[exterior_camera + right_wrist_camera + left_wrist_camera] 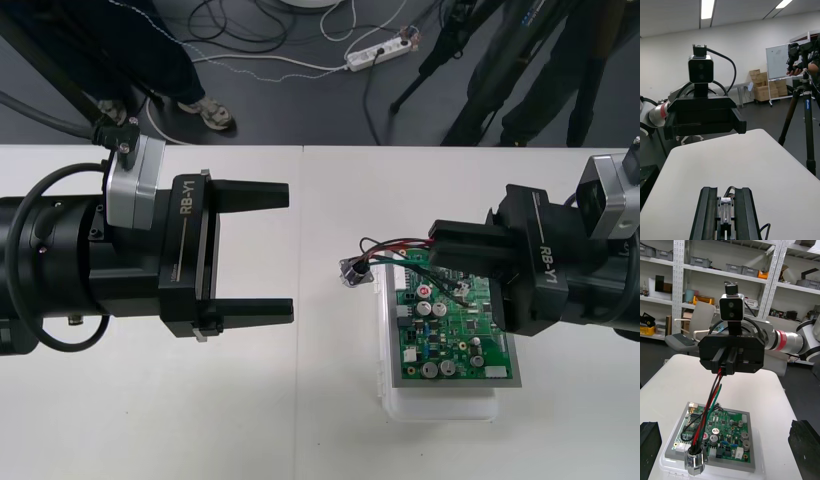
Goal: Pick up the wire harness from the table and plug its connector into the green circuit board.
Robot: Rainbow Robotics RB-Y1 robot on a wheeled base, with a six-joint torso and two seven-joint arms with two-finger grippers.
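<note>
The left gripper hovers above bare tabletop, jaws released wide and empty (probably open to take the harness's metal socket). Between the two pairs of jaws, the wire harness trails to its metal socket, which sits just beside the green circuit board. The right gripper has its jaws clenched on the harness's plug end, held directly above the board. That placement suggests it is holding the harness up for the left gripper to take; the plug does not look seated yet.

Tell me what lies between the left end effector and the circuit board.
In the front view: bare table, then the harness's metal socket just off the circuit board, its wires held by the right end effector.
</note>
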